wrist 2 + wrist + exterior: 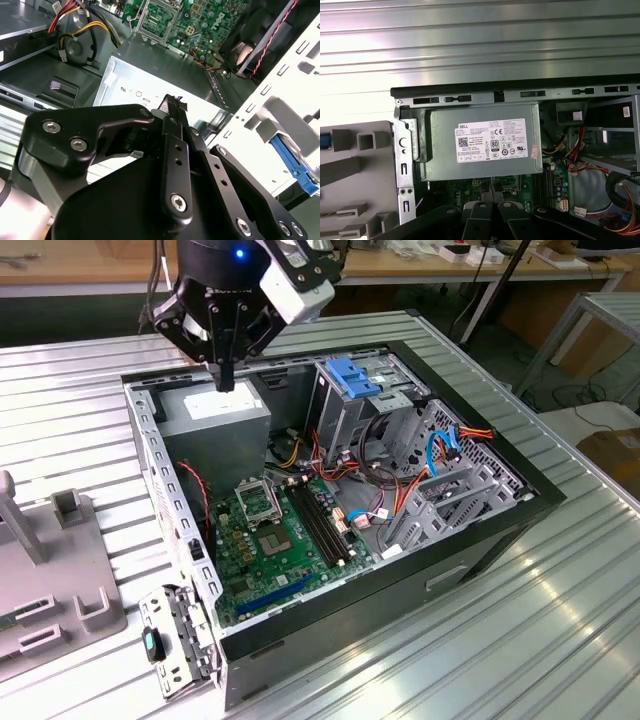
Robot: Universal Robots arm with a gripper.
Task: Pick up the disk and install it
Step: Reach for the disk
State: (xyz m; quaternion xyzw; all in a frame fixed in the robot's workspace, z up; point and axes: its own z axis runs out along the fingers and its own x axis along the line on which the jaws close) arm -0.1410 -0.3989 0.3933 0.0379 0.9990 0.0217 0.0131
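My gripper hangs shut and empty just above the grey power supply in the back corner of the open computer case. Its black fingers press together in both wrist views, over the labelled power supply. Of the disk, only a strip of bright blue carrier shows, resting in the grey fixture outside the case wall. The same blue disk edge appears beyond the perforated wall in the second wrist view. The gripper is well apart from it.
A metal drive cage with a fixed blue latch stands at the back of the case. The green motherboard and loose red, orange and blue cables fill the floor. The grey fixture lies on the ribbed table.
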